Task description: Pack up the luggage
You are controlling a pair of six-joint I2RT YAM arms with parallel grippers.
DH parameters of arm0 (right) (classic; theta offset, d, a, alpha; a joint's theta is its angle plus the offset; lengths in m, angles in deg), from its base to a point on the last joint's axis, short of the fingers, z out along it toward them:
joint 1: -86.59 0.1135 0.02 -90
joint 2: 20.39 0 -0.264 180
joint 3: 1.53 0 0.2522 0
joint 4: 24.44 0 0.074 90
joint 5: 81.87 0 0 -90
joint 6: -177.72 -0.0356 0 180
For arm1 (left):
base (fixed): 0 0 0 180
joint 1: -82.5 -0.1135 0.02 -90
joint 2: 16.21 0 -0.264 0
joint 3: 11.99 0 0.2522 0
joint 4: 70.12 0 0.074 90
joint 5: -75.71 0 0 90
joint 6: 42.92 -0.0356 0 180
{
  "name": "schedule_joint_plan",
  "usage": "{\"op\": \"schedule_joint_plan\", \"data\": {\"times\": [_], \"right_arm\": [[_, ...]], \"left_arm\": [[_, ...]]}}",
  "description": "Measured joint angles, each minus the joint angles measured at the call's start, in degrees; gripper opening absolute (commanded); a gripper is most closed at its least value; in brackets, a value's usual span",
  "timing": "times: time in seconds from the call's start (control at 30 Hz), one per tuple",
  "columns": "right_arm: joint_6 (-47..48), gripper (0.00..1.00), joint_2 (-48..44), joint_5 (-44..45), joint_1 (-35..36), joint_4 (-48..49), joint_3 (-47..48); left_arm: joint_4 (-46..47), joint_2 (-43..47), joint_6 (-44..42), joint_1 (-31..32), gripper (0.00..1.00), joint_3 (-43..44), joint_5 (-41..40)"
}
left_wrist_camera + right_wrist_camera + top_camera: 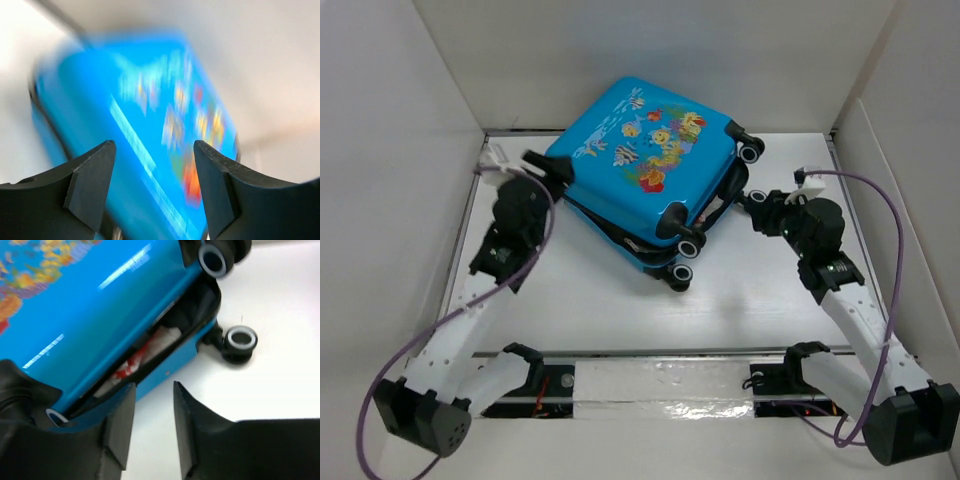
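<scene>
- Left gripper [153, 150]: jaws spread wide with nothing between them. It sits at the left corner of the case. The left wrist view is blurred, so contact with the shell cannot be told.
- Right gripper [154, 387]: jaws a narrow gap apart and empty, poised just beside the gaping seam on the wheel side.
- The luggage [640, 140]: lies flat at the back middle of the table [750, 300], between the two grippers. The lid is lowered but sits skewed over the lower shell, leaving the seam open.
- Contents [145, 352]: a red-and-white item shows inside the gap, close to the zipper edge.
- Risk, misalignment: pressing the skewed lid down would probably wedge the shells rather than seat them.
- Risk, pinching: contents this near the edge could be trapped in the seam.
- Risk, sliding: given the smooth shell and a free wheel [240, 338], a one-sided push could skate the case away.
</scene>
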Motion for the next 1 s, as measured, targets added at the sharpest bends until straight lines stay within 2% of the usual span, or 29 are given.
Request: {"op": "schedule_joint_plan", "data": {"times": [0.1,0.2,0.3,0.5,0.6,0.7,0.87,0.93,1.0], "right_arm": [[-0.6,0.56,1.5,-0.3,-0.4,-0.8,-0.5],[-0.8,0.57,2.4,-0.4,-0.4,-0.7,-0.6],[-0.8,0.57,3.6,-0.3,-0.9,-0.1,-1.3],[-1.2,0.57,8.4,-0.3,-1.2,0.9,-4.3],[-1.5,0.57,12.3,-0.3,-1.2,2.5,-4.3],[-1.7,0.56,16.8,-0.3,-1.2,4.3,-4.0],[-2.1,0.56,27.6,-0.1,-1.2,6.8,0.2],[-2.4,0.55,32.6,0.1,-1.2,7.3,3.3],[-2.6,0.55,37.4,0.2,-1.1,8.2,6.9]], "left_arm": [[3.4,-7.5,-1.9,-12.5,0.62,10.3,5.1],[3.9,-23.9,-4.1,-20.5,0.62,26.3,8.0],[2.3,-41.4,-6.3,-24.5,0.63,41.9,12.7],[-8.2,-69.4,-9.6,-30.1,0.65,60.8,22.1],[-13.0,-80.1,-11.3,-31.6,0.65,69.7,25.5],[-15.3,-84.6,-12.1,-31.9,0.65,72.4,28.7],[-13.9,-85.1,-12.2,-30.3,0.64,71.7,34.9],[-8.1,-83.2,-11.5,-29.5,0.63,66.1,35.8],[-0.9,-77.6,-8.7,-29.4,0.62,54.1,35.3]]}}
